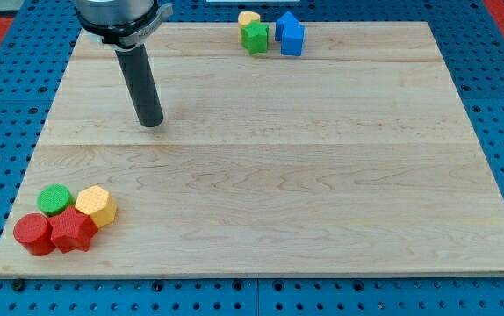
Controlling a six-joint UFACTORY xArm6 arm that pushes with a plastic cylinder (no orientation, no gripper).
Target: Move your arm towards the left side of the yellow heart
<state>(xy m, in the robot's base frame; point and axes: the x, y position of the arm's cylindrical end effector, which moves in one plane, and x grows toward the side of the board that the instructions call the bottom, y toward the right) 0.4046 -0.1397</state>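
The yellow heart sits at the top edge of the wooden board, just above and touching a green block, with a blue block to their right. My tip rests on the board at the upper left, well to the left of and below the yellow heart, touching no block.
A cluster lies at the board's bottom left: a green round block, a yellow hexagonal block, a red round block and a red block. Blue pegboard surrounds the board.
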